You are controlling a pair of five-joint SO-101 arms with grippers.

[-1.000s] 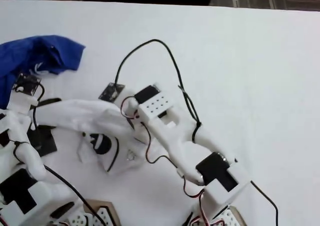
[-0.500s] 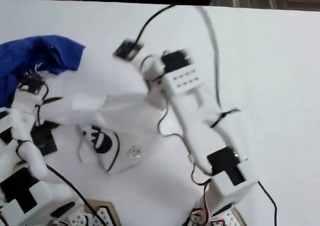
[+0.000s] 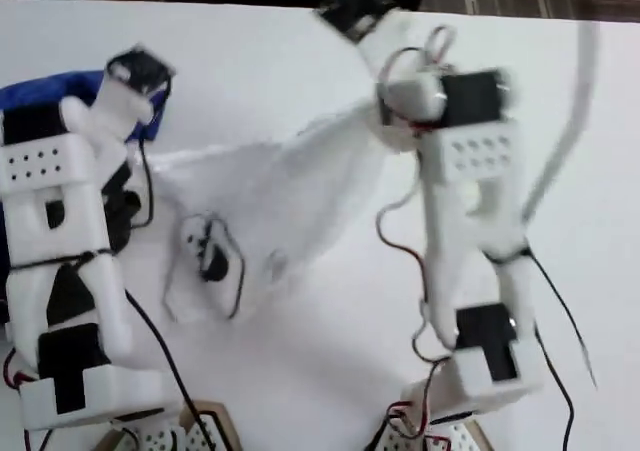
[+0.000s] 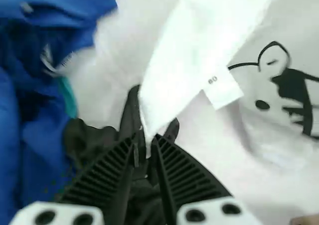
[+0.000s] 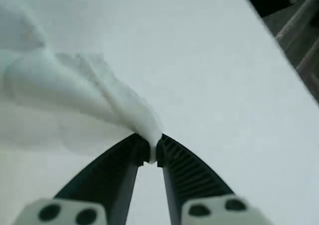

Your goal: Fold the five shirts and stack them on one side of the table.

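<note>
White shirt [image 3: 270,196]: stretched between the two pincers, its black print [image 3: 212,261] nearer the left one; a second ago it lay bunched on the table [image 3: 300,51].
Left pincer [image 4: 144,152]: clamped narrow on a shirt edge; it has moved away from the arm bases.
Right pincer [image 5: 149,152]: pinched on a gathered corner; it has swung far up the table.
Blue shirt [image 4: 30,85]: crumpled just beside the left pincer, unmoved.
</note>
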